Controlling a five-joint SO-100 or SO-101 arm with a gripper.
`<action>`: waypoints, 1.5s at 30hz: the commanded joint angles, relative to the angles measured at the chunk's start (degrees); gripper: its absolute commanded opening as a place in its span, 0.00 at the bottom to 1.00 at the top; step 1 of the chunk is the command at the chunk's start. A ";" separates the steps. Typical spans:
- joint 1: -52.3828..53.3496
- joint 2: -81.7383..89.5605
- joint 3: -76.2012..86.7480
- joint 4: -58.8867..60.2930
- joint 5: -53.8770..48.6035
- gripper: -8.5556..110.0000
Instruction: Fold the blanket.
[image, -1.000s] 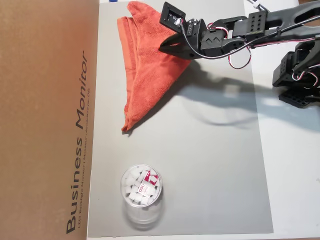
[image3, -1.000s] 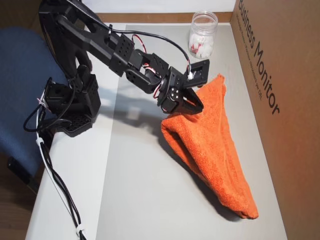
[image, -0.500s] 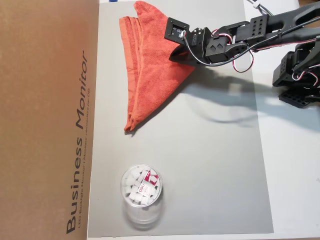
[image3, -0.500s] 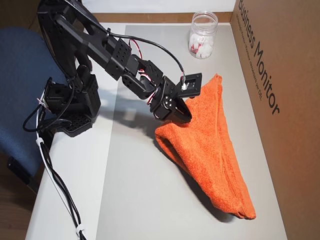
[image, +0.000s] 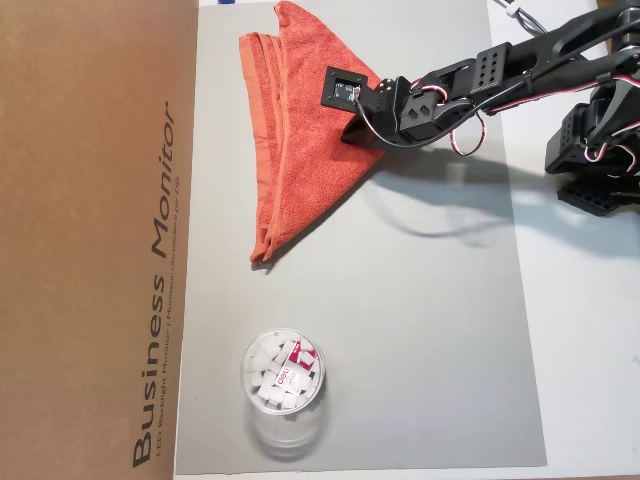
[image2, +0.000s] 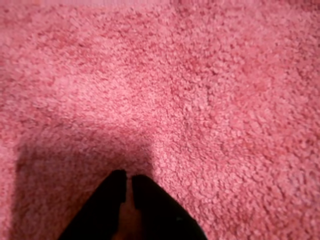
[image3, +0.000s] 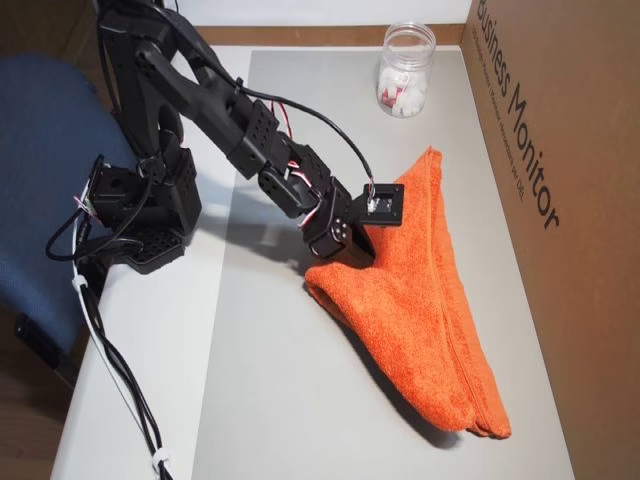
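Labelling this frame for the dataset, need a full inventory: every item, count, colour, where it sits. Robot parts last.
orange-red terry-cloth blanket: 1, orange-red, folded into a long triangle on the grey mat beside the cardboard box; fills the wrist view.
clear plastic jar: 1, transparent with white pieces and a red-and-white label inside, upright on the mat, apart from the blanket.
brown cardboard box: 1, brown, printed "Business Monitor", along the mat's edge.
grey mat: 1, grey, covering the white table.
blue chair: 1, blue, next to the table in an overhead view.
black cables: a few, black, trailing from the arm's base.
black robot arm: 1, black, reaching over the blanket.
gripper: 1, black, tips nearly together, down on the blanket.
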 joint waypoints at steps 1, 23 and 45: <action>-0.35 0.09 -2.29 0.09 0.35 0.07; -1.49 17.23 -3.52 0.35 -0.70 0.07; -1.58 37.09 -3.60 34.98 -4.75 0.07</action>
